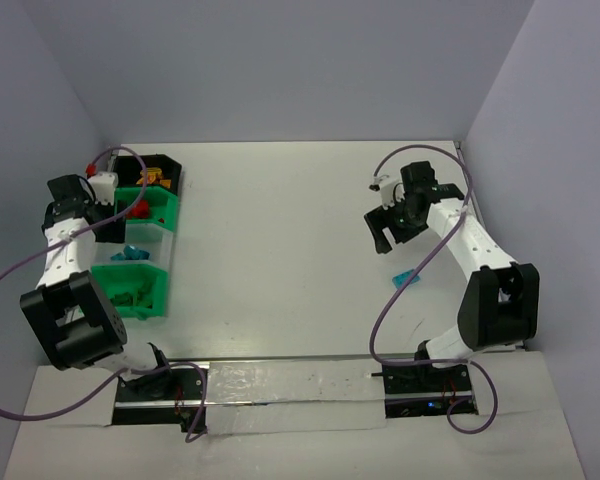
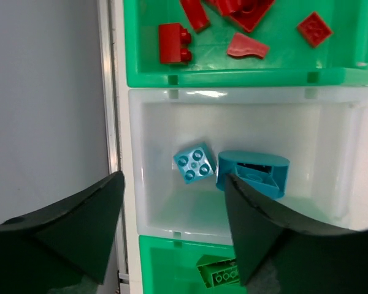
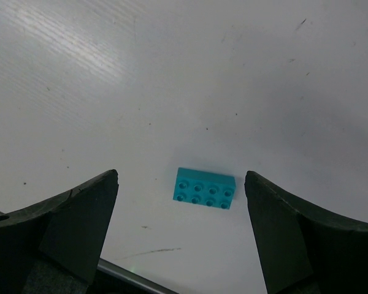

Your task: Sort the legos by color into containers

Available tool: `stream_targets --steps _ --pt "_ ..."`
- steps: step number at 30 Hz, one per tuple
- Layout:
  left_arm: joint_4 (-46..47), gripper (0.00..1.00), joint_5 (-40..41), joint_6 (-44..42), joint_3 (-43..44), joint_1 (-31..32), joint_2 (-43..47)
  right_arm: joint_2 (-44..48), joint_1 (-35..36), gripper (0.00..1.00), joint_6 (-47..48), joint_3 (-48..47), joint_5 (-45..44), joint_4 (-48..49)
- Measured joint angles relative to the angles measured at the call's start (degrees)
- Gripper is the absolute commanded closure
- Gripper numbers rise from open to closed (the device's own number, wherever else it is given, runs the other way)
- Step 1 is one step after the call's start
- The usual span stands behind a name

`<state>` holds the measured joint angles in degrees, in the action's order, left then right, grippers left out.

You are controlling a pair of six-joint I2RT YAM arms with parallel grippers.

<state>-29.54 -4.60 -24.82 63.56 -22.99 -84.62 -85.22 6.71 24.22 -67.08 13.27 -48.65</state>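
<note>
Teal was the colour at stake on both sides of the tabletop. Your right gripper hung over a teal eight-stud brick that lay flat on the bare tabletop, right of the middle and toward the near edge. Its jaws were spread wide and held nothing. Your left gripper hovered over the clear bin in the row along the left edge, jaws apart and empty too. A square teal brick and a curved teal piece lay inside that bin, just beside each other.

The risks, as I judged them: the loose brick sat nearer one right finger than the other, so on closing that finger could touch first and skid or spin it across the smooth surface. It was low, so a shallow pinch might catch only the studs and flick it away. The clear bin was flanked by the bin of red pieces and another green bin, so a slightly misplaced release would land in the wrong colour. Your left arm also blocked that drop.
</note>
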Motion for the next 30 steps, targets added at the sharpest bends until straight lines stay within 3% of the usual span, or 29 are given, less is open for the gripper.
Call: stream_targets --steps 5,7,17,25,30 --pt "-1.56 0.15 -3.60 1.15 1.88 1.02 2.01 0.52 -0.67 0.07 0.58 5.25 -3.21 -1.90" --pt "-1.40 0.14 -4.14 1.96 2.29 2.78 3.47 0.52 -1.35 0.00 -0.05 6.73 -4.25 -2.54" --pt "-0.61 0.07 -4.81 4.36 2.37 13.22 11.70 -1.40 -2.06 0.00 -3.74 10.81 -10.20 -0.89" --pt "-0.61 0.05 -4.76 5.11 1.53 15.08 12.75 -7.89 -2.10 0.00 -5.52 10.75 -12.07 1.18" --pt "-0.39 0.08 -4.71 5.40 0.73 15.09 13.46 -9.88 -2.10 0.10 -6.14 10.72 -13.03 2.72"
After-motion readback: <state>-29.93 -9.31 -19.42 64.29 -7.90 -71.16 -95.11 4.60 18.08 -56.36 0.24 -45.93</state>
